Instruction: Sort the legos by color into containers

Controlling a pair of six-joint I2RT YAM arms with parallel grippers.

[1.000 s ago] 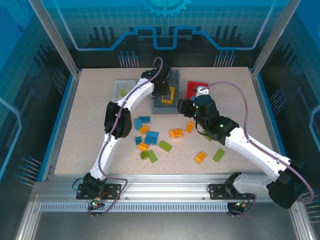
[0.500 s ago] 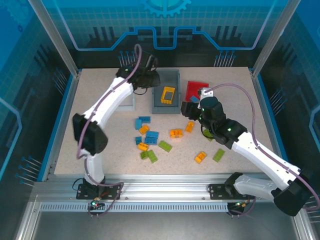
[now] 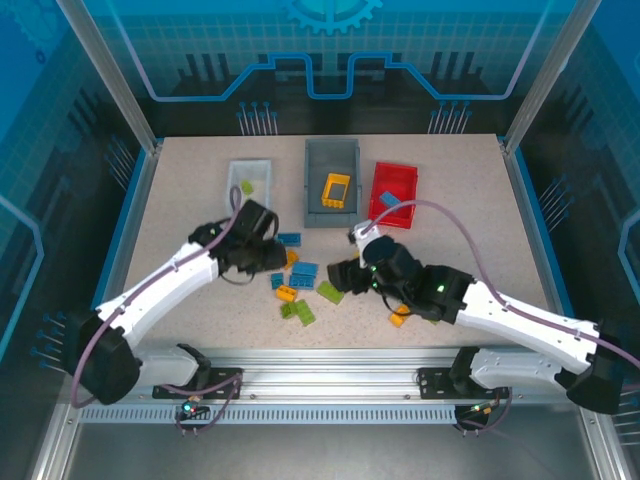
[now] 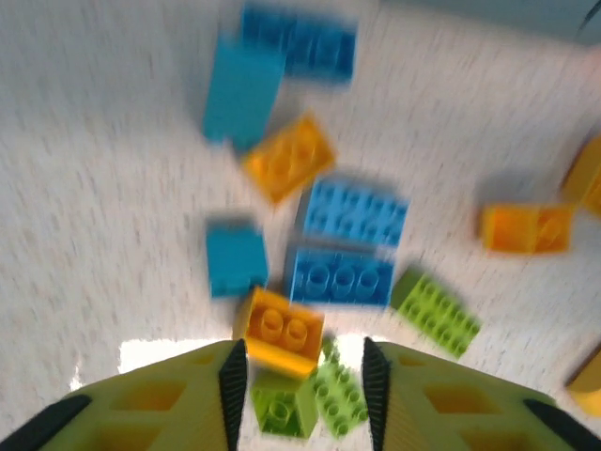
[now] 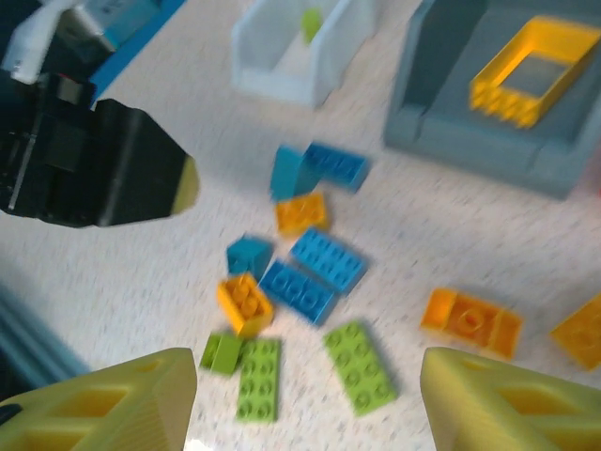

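Loose legos lie mid-table: blue bricks, orange ones and lime green ones. My left gripper hovers over the pile's left side, open. In the left wrist view, an orange brick and two green bricks lie on the table below its jaws. My right gripper hangs open over the pile's right side, with green plates under its wide jaws. At the back stand the white container, the grey container holding a yellow frame piece, and the red container.
A green piece lies in the white container and a blue brick in the red one. Another orange brick peeks out beside the right arm. Two orange bricks lie right of the pile. The left gripper's black body is close by.
The left arm swung from the grey container past the white one down to the pile, and its jaws widened. The right gripper moved from near the red container toward the pile.
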